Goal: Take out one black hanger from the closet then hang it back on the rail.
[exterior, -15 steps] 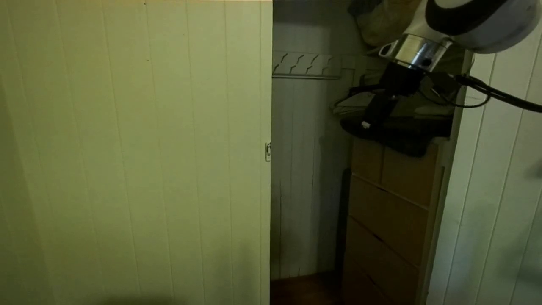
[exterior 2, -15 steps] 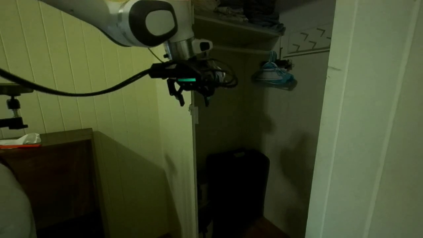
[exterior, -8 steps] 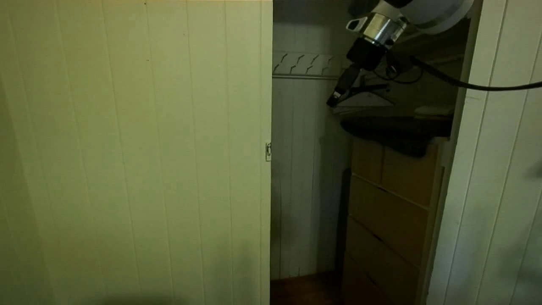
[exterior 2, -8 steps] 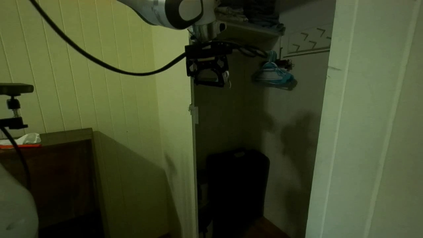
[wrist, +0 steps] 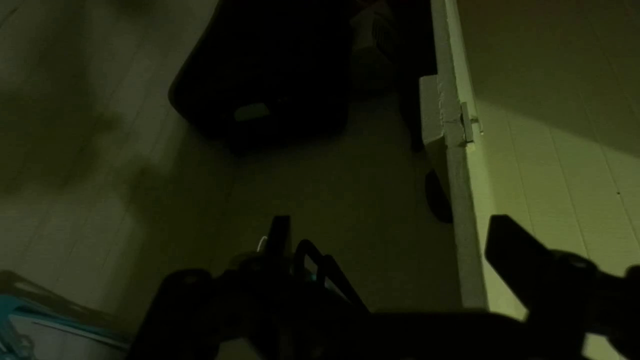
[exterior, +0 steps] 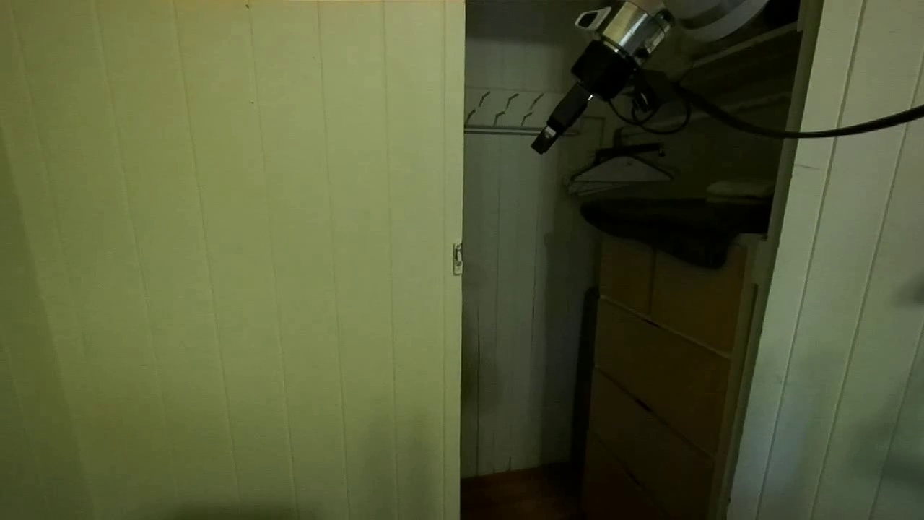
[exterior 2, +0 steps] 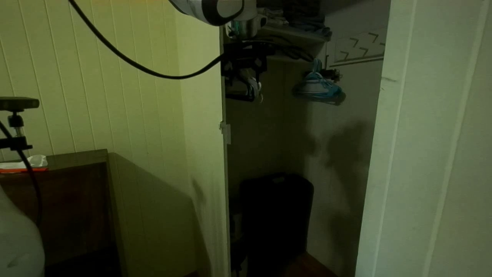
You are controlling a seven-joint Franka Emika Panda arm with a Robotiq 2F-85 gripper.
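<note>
Nothing in the grip yet

The gripper (wrist: pixel 391 222) stands spread wide, and nothing shows pinched between its fingers. Just beyond one finger in the wrist view, inside the closet (exterior 2: pixel 348 115), is the black hanger (wrist: pixel 345 282), apparently hung from the rail (exterior 2: pixel 278 59), though its hook is hidden.

The step in hand seems to be the reach for it: best to shift sideways until the frame sits midway in the gap, close squarely, then lift till the hook clears before drawing back.

What shows of the hanger is thin and dark, with a rounded end and a sloping arm. Blue hangers (exterior 2: pixel 326 91), well apart, should stay untouched.
</note>
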